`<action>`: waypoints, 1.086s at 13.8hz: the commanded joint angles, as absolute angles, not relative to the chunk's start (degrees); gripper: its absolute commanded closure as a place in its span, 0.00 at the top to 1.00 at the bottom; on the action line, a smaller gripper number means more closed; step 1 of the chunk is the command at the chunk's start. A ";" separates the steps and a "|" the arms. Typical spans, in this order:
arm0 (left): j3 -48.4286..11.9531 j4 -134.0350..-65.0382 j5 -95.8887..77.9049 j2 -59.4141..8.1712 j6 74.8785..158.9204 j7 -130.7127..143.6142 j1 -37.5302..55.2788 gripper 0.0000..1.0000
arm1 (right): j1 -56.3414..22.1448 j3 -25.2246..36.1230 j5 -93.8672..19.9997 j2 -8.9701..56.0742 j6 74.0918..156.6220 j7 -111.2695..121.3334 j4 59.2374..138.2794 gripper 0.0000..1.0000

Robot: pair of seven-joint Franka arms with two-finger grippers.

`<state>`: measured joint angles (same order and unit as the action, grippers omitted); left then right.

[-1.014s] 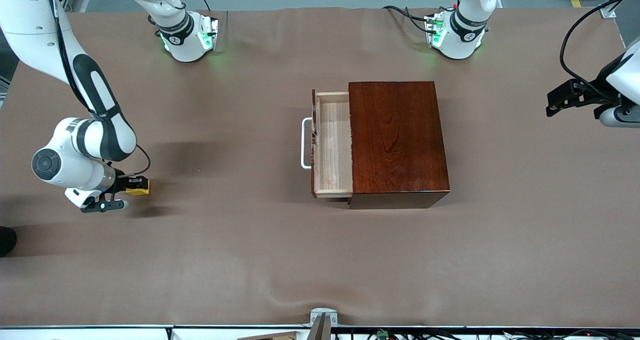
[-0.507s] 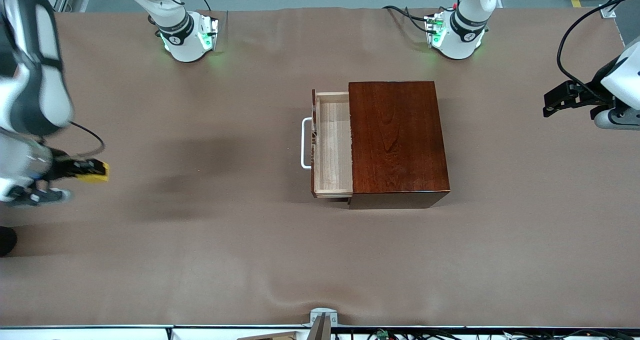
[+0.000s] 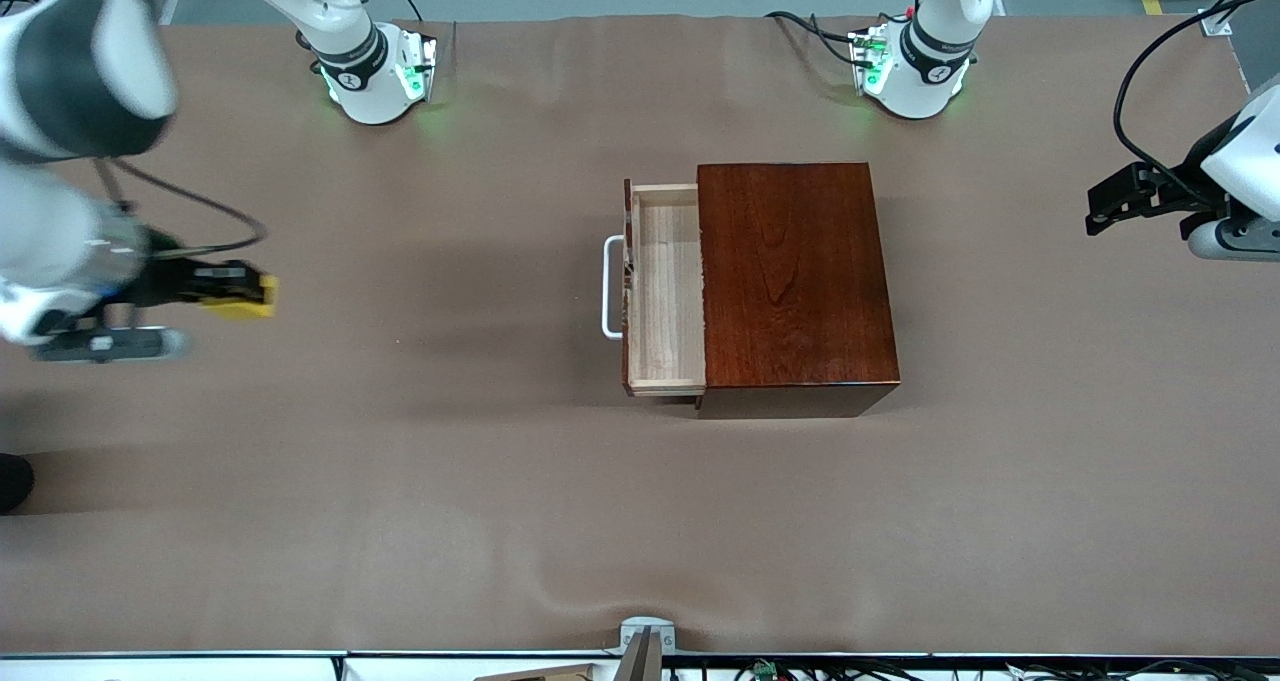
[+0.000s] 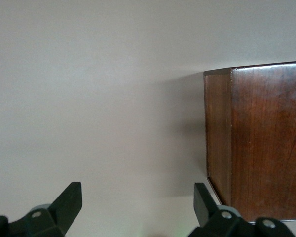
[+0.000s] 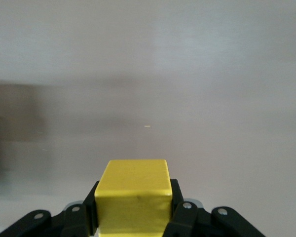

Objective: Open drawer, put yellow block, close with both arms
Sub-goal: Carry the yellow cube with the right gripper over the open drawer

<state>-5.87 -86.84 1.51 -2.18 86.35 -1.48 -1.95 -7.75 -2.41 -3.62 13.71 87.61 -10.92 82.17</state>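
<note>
Your right gripper's fingers (image 5: 180,210) are clamped on the yellow block (image 5: 133,200), one on each side face, so the cube sits square between them with its top face showing. In the front view that right gripper (image 3: 215,293) hangs in the air over the bare bench (image 3: 400,481) at about nine o'clock from the drawer (image 3: 665,296), well apart from it, at the right arm's end, with the yellow block (image 3: 243,301) at its tip pointing toward three o'clock. The drawer stands pulled out of the dark wooden box (image 3: 795,281), its pale tray open to view and its white handle (image 3: 610,288) at the box's nine o'clock side. Your left gripper (image 4: 138,210) has its fingers (image 4: 69,202) spread wide apart with nothing between them. It waits over the bench at three o'clock from the box, at the left arm's end (image 3: 1125,196), and one corner of the box shows in its wrist view (image 4: 256,143).
</note>
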 commanded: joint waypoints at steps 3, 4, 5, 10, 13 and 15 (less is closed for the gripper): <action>-6.50 -87.01 0.97 -1.76 86.04 -1.85 -2.99 1.00 | -24.48 -1.67 -5.19 16.34 91.47 -34.76 77.79 0.00; -6.50 -86.92 0.97 -1.76 86.04 -1.85 -2.99 1.00 | -28.09 -1.58 -5.10 17.48 93.76 -38.81 77.61 0.00; -6.50 -86.92 0.97 -1.76 86.04 -1.85 -3.08 1.00 | -31.26 -1.58 -5.18 18.53 96.04 -42.94 77.61 0.00; -6.50 -87.01 1.05 -1.76 86.04 -1.85 -3.08 1.00 | -43.92 -1.41 -4.75 28.71 100.46 -56.93 68.93 0.00; -6.50 -87.01 1.05 -1.76 86.04 -1.85 -3.08 1.00 | -48.06 -1.32 -4.49 33.39 103.78 -59.76 66.62 0.00; -6.50 -87.01 1.05 -1.76 86.04 -1.85 -3.08 1.00 | -48.34 -1.23 -4.31 34.97 104.68 -59.51 66.80 0.00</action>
<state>-5.88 -86.89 1.51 -2.18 86.35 -1.48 -2.24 -47.99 -2.13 -4.58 32.46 105.14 -59.02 69.86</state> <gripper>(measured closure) 0.000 0.445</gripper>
